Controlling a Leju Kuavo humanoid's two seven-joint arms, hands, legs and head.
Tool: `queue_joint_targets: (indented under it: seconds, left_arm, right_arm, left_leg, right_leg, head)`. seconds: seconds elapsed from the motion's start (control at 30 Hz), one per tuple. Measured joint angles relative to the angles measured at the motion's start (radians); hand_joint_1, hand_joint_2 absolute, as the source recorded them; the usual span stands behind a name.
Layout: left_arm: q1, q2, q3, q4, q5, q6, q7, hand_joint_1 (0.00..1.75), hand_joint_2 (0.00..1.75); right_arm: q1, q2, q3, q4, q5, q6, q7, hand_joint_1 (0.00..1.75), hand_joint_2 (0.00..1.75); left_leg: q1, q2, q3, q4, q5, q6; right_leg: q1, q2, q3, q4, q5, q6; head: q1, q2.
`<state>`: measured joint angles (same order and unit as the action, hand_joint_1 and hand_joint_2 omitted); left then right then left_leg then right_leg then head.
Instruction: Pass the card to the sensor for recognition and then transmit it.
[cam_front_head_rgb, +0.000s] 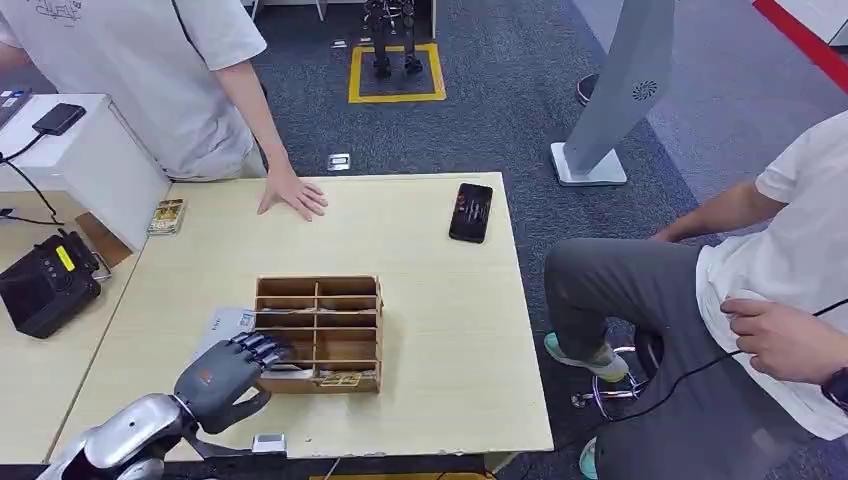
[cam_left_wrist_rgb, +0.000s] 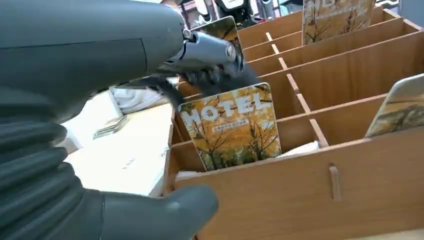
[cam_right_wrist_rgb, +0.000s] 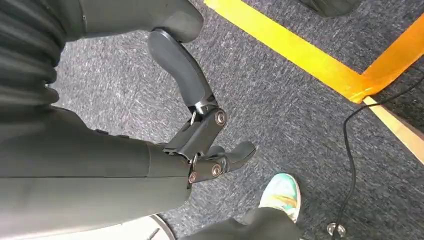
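Note:
A wooden divided card box (cam_front_head_rgb: 345, 290) stands in the middle of the light table (cam_front_head_rgb: 440, 330). My left hand (cam_front_head_rgb: 225, 370) reaches over the box's near left corner. In the left wrist view its dark fingers (cam_left_wrist_rgb: 212, 62) touch the top edge of a yellow HOTEL card (cam_left_wrist_rgb: 232, 127) standing in a front compartment, while the thumb (cam_left_wrist_rgb: 165, 212) stays outside the box wall (cam_left_wrist_rgb: 310, 190). More cards (cam_left_wrist_rgb: 400, 107) stand in other compartments. A black device with a yellow label (cam_front_head_rgb: 45, 285) sits on the side table to the left. My right hand (cam_right_wrist_rgb: 200, 135) hangs over the carpet, holding nothing.
A person's hand (cam_front_head_rgb: 292, 195) rests on the table's far edge. A black phone (cam_front_head_rgb: 471, 212), a stack of cards (cam_front_head_rgb: 167, 216) and a flat grey sensor lie on the table. A small white camera (cam_front_head_rgb: 268, 442) sits on my left wrist. Another person sits at the right (cam_front_head_rgb: 760, 300).

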<state>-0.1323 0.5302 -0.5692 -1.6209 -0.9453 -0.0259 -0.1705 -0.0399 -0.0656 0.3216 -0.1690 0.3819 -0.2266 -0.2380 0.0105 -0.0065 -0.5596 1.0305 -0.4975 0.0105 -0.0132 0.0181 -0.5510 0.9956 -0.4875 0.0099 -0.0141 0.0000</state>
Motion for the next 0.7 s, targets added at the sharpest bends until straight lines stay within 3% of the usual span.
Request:
queue_joint_targets:
  seconds: [0.03,0.07,0.17,0.2,0.27,0.37,0.53,0.57,0.7]
  left_arm:
    - [0.0,0.002,0.0,0.0,0.002,-0.001,0.0,1.45,1.75]
    - [0.0,0.003,0.0,0.0,0.003,0.0,-0.001,1.36,1.75]
    - [-0.002,0.003,0.0,0.0,0.008,0.0,-0.001,1.33,1.75]
    - [-0.003,0.003,0.0,0.0,0.008,-0.001,-0.001,1.52,1.75]
    - [-0.003,0.003,0.0,0.0,0.009,-0.001,-0.001,1.45,1.75]
    - [-0.002,0.003,0.0,0.0,0.01,-0.001,-0.001,1.62,1.75]
    - [-0.002,0.009,0.0,0.0,0.011,-0.001,-0.006,1.62,1.75]
    - [-0.002,0.009,0.0,0.0,0.012,-0.001,-0.006,1.71,1.75]
    - [-0.002,0.01,0.0,0.0,0.013,-0.001,-0.007,1.75,1.75]
  right_arm:
    - [0.0,0.0,0.0,0.0,0.0,0.0,0.0,0.0,1.75]
    - [0.0,0.0,0.0,0.0,0.0,0.0,0.0,0.0,1.75]
    - [0.0,0.0,-0.001,0.0,0.002,-0.001,-0.002,0.0,1.75]
    - [0.0,0.0,-0.001,0.0,0.003,-0.001,-0.003,0.0,1.75]
    - [0.0,0.0,-0.001,0.0,0.003,-0.001,-0.003,0.0,1.75]
    - [-0.001,0.0,-0.001,0.0,0.003,-0.002,-0.009,0.0,1.75]
    - [-0.001,0.0,-0.001,0.0,0.003,-0.003,-0.014,0.0,1.75]
    - [-0.001,0.0,-0.001,0.0,0.003,-0.003,-0.015,0.0,1.75]
    - [-0.002,0.0,-0.002,0.0,0.003,-0.003,-0.015,0.0,1.75]
  left_leg:
    - [0.0,0.0,0.0,0.0,0.0,0.0]
    - [0.0,0.0,0.0,0.0,0.0,0.0]
    - [0.0,0.0,0.0,0.0,0.0,0.0]
    - [0.0,0.0,0.0,0.0,0.0,0.0]
    - [0.0,0.0,0.0,0.0,0.0,0.0]
    - [0.0,0.0,0.0,0.0,0.0,0.0]
    - [0.0,0.0,0.0,0.0,0.0,0.0]
    - [0.0,0.0,0.0,0.0,0.0,0.0]
    - [0.0,0.0,0.0,0.0,0.0,0.0]
  right_leg:
    - [0.0,0.0,0.0,0.0,0.0,0.0]
    - [0.0,0.0,0.0,0.0,0.0,0.0]
    - [0.0,0.0,0.0,0.0,0.0,0.0]
    - [0.0,0.0,0.0,0.0,0.0,0.0]
    - [0.0,0.0,0.0,0.0,0.0,0.0]
    - [0.0,0.0,0.0,0.0,0.0,0.0]
    - [0.0,0.0,0.0,0.0,0.0,0.0]
    - [0.0,0.0,0.0,0.0,0.0,0.0]
    - [0.0,0.0,0.0,0.0,0.0,0.0]
  head:
    - [0.0,0.0]
    - [0.0,0.0]
    - [0.0,0.0]
    - [0.0,0.0]
    - [0.0,0.0]
    - [0.0,0.0]
    - [0.0,0.0]
    - [0.0,0.0]
    - [0.0,0.0]
